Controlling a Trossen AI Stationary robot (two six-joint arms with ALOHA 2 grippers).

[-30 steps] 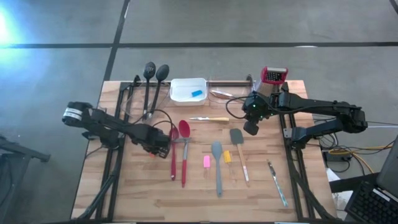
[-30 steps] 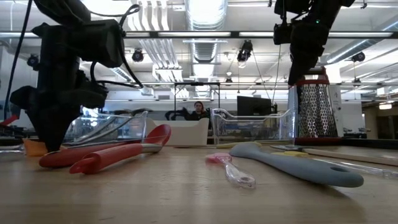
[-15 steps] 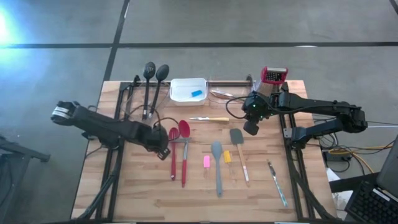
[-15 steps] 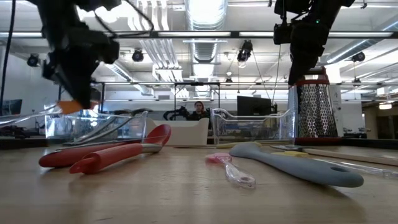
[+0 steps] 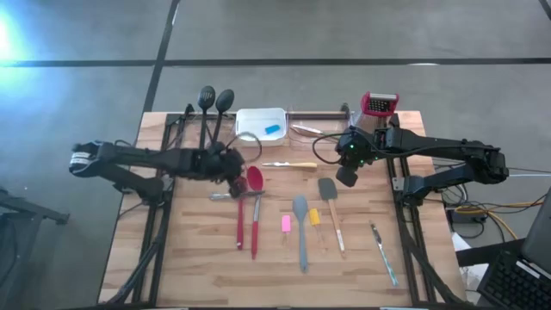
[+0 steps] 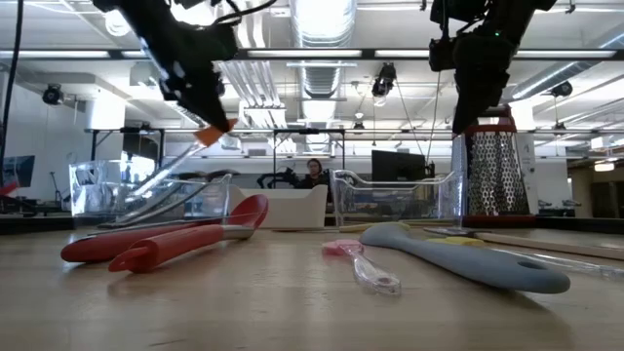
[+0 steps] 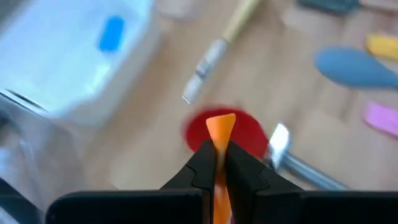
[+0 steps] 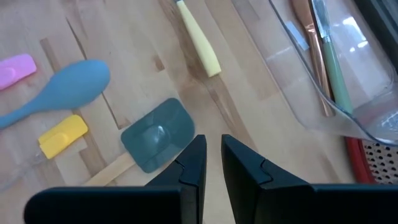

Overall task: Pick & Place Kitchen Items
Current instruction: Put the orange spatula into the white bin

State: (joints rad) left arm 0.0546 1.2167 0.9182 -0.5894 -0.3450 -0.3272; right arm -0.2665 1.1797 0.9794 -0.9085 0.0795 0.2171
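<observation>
My left gripper (image 5: 234,167) hangs in the air over the red spoon's bowl (image 7: 249,134), just near of the white tray (image 5: 260,123), and is shut on a thin orange block (image 7: 219,127). A blue block (image 5: 272,129) lies in the tray. My right gripper (image 5: 347,176) hovers above the table, beyond the grey spatula (image 5: 328,194), its fingers a narrow gap apart (image 8: 213,146). Flat on the wood lie the red spatula (image 5: 240,215), red spoon (image 5: 255,215), pink block (image 5: 286,223), yellow block (image 5: 315,217), grey spoon (image 5: 300,231) and a yellow-handled knife (image 5: 291,164). My left gripper pinches the orange block between its two fingers by its rear part (image 7: 217,163). The block's free end (image 7: 219,119) sticks out past the fingertips. The fingers slant downward, and the block (image 6: 213,132) is lifted clear of the table.
Two black spoons (image 5: 211,108) lie at the far left, with a clear bin (image 6: 146,195) near them. The red-topped grater (image 5: 379,105) stands at the far right beside another clear container (image 8: 323,74). Another knife (image 5: 385,254) lies near the right edge.
My left gripper has risen from the table beside the red spatula and moved toward the far edge and the white tray. It carries the orange block, which was down on the wood and now hangs clear. The right arm has kept still.
</observation>
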